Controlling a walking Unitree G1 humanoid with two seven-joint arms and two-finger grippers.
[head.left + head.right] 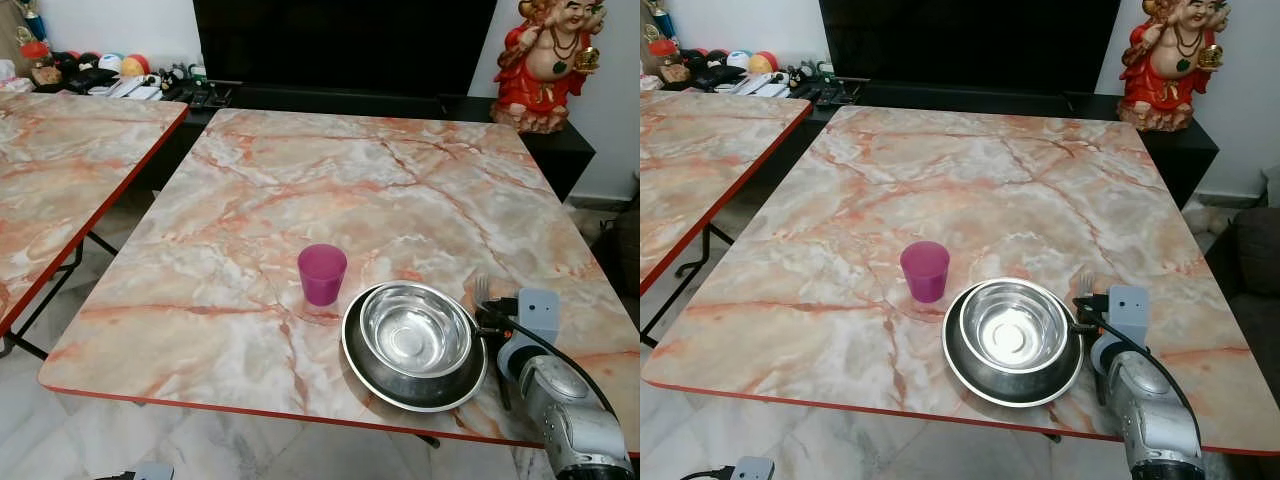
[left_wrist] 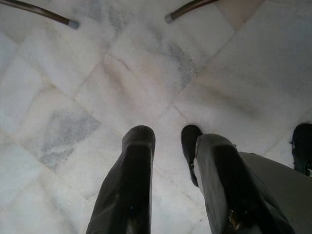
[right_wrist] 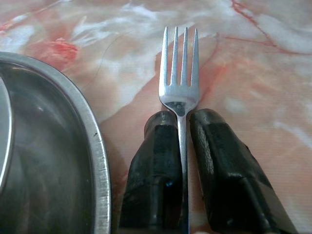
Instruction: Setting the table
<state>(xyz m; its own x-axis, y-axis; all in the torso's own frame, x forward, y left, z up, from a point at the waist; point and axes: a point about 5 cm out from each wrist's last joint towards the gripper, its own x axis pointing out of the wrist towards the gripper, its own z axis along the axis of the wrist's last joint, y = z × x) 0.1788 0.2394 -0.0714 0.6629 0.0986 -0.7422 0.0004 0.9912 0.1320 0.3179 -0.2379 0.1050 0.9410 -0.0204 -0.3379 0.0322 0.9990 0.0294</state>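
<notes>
A steel bowl sits inside a steel plate near the front edge of the marble table. A purple cup stands upright just left of them. Right of the plate, my right gripper is shut on the handle of a fork. The fork lies low over the tabletop with its tines pointing away from me, a short gap from the plate rim. My left gripper hangs open over the floor with nothing between its fingers.
A second marble table stands to the left across a narrow gap. Behind is a black cabinet with a red statue and small clutter at the back left. A dark sofa is at the right.
</notes>
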